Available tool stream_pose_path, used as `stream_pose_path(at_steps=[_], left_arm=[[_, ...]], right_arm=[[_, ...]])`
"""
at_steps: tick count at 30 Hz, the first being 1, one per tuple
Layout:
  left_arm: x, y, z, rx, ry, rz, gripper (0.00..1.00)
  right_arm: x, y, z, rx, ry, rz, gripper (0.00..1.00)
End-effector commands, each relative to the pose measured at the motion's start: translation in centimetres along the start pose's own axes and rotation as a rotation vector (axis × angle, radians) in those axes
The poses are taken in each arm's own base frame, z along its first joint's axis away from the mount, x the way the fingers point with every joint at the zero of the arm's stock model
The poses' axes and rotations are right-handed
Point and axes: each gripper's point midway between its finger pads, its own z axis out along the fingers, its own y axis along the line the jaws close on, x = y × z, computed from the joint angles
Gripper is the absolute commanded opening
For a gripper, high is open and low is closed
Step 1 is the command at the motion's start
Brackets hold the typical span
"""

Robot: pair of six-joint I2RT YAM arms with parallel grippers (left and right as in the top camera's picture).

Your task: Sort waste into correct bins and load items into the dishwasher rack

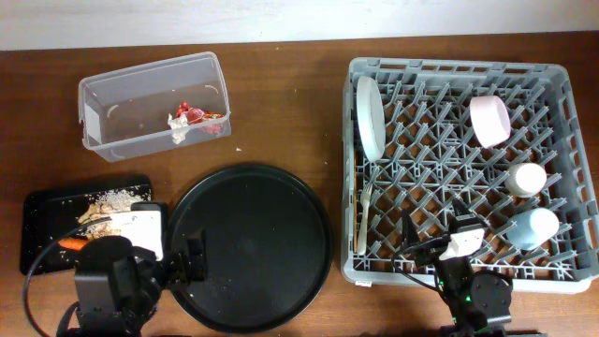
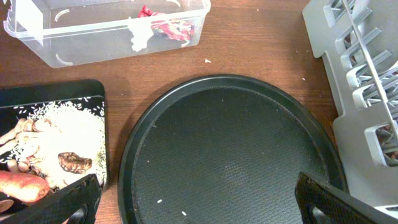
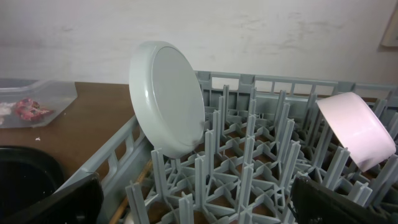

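**Waste in 2 bins, 5 items in the rack**

The red wrapper (image 1: 198,116) and a white scrap (image 1: 178,126) lie at the right end of the clear tub (image 1: 150,70). Rice-and-pasta scraps (image 2: 65,134), a brown bit (image 2: 74,162) and the carrot (image 2: 22,186) lie on the flat black tray (image 1: 37,211) at the near left.

In the grey rack (image 1: 449,67), the plate (image 1: 369,117) stands on edge at the far left and the pink bowl (image 1: 489,120) sits tilted at the far right. The white cup (image 1: 526,179) and the pale blue cup (image 1: 533,227) sit along the right side. The fork (image 1: 364,217) lies by the left wall.

The left gripper (image 2: 198,180) hangs over the round black tray (image 1: 248,178), fingers spread wide, holding nothing. The right gripper (image 3: 196,182) hangs over the rack's near edge, fingers equally wide, holding nothing.
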Motion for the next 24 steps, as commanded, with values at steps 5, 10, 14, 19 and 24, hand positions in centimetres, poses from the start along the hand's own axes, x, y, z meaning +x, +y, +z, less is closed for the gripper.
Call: stream_pose_path(at_steps=[5, 10, 14, 19, 24], left_arm=[[3.2, 0.8, 1.1, -0.027, -0.026, 0.014, 0.99], [3.2, 1.2, 4.9, -0.008, -0.321, 0.032, 0.99], [1.5, 1.4, 6.6, 0.003, -0.643, 0.046, 0.99], [2.8, 1.6, 8.2, -0.001, -0.628, 0.064, 0.99], [2.8, 1.6, 8.2, -0.001, -0.627, 0.064, 0.99]], right_arm=[[0.1, 0.1, 0.0, -0.004, -0.001, -0.007, 0.99], [0.1, 0.1, 0.0, -0.004, -0.001, -0.007, 0.99], [0.1, 0.1, 0.0, -0.004, -0.001, -0.007, 0.99], [0.1, 0.1, 0.0, -0.004, -0.001, -0.007, 0.99], [0.1, 0.1, 0.0, -0.004, -0.001, -0.007, 0.99]])
